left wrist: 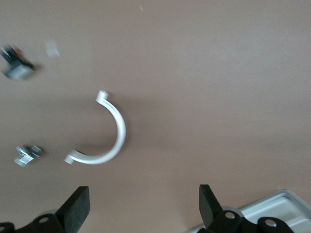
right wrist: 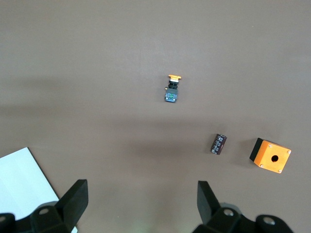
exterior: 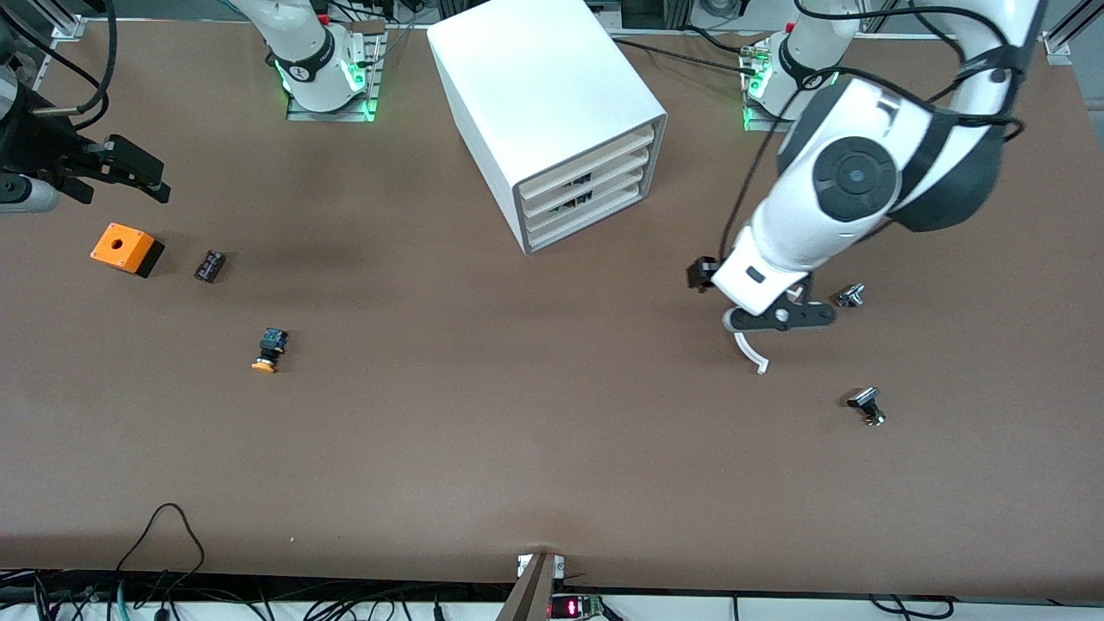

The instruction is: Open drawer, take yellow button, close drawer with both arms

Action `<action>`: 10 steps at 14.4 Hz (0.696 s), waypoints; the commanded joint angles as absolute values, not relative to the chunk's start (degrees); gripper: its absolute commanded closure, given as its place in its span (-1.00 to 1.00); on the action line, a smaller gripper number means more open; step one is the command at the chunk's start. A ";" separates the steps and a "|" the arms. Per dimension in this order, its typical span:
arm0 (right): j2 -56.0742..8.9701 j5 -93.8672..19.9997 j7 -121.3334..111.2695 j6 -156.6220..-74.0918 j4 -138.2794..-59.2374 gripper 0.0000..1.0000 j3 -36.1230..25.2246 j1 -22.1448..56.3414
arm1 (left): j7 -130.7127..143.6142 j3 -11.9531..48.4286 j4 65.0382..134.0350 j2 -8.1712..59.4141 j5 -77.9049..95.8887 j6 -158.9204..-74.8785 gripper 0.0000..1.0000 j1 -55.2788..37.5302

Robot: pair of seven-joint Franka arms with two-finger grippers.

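The button [exterior: 268, 350] lies on its side on the bare table, orange cap toward the front camera; it also shows in the right wrist view [right wrist: 172, 90]. The white drawer cabinet [exterior: 552, 95] stands at the back middle with its three drawers [exterior: 586, 194] pushed in. My right gripper [exterior: 138, 172] is open and empty, up in the air over the right arm's end of the table; its fingers [right wrist: 75, 199] stand wide apart. My left gripper [exterior: 776, 317] is open and empty, well up in the air above a white curved piece [exterior: 752, 349], fingers [left wrist: 80, 206] wide apart.
An orange box with a hole [exterior: 127, 248] and a tiny dark block [exterior: 210, 266] lie near the right gripper. Two small metal parts [exterior: 849, 296] [exterior: 867, 405] lie near the left gripper. The white curved piece [left wrist: 109, 133] shows in the left wrist view.
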State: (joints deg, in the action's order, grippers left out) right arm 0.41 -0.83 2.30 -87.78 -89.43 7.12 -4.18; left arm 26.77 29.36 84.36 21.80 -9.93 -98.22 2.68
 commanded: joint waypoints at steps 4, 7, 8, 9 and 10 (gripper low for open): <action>2.20 1.41 6.39 -88.94 -91.14 -0.98 8.17 -4.39 | 10.30 29.79 74.02 20.39 -15.47 -87.22 -0.98 6.41; 2.37 0.88 7.74 -88.51 -91.41 -0.98 8.09 -4.48 | 7.31 29.97 70.93 19.52 -14.77 -80.88 -0.98 7.64; 2.20 0.79 7.13 -88.16 -91.23 -0.98 7.74 -4.57 | 6.69 30.32 71.01 18.21 -14.42 -80.51 -0.98 9.21; 1.85 0.62 6.95 -88.24 -90.88 -0.98 7.39 -4.57 | 5.20 30.50 71.10 17.93 -14.24 -80.42 -0.98 10.36; 1.58 0.62 7.12 -88.59 -90.27 -0.98 7.21 -4.57 | 2.92 29.71 71.54 17.23 -13.02 -80.77 -0.98 10.55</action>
